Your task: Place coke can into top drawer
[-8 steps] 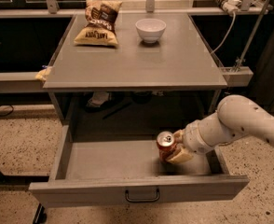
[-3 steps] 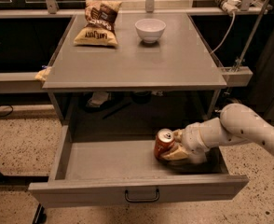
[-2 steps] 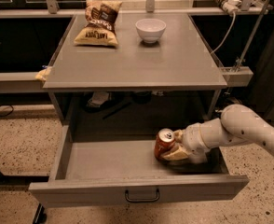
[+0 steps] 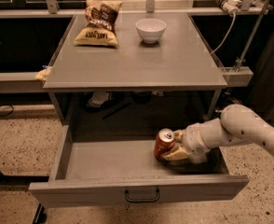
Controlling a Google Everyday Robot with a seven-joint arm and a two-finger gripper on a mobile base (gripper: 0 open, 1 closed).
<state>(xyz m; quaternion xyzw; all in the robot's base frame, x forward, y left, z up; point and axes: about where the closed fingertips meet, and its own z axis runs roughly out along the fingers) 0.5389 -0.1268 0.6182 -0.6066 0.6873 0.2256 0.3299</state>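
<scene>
Coke can (image 4: 164, 144) inside open top drawer (image 4: 110, 160), right of centre, slightly tilted, low over floor. Gripper (image 4: 173, 146) opening at its side from right. Likely light, rigid, thin-walled, slick; mid-body side release.

Table (image 4: 174, 64) bears chip bag (image 4: 99, 23), bowl (image 4: 150, 30); end effector (image 4: 174, 145) releases coke can (image 4: 163, 143) in top drawer (image 4: 81, 192).

White arm (image 4: 242, 125) reaches in from right, bent low; pincer (image 4: 173, 146) opening around coke can (image 4: 164, 143) inside top drawer (image 4: 81, 192).
</scene>
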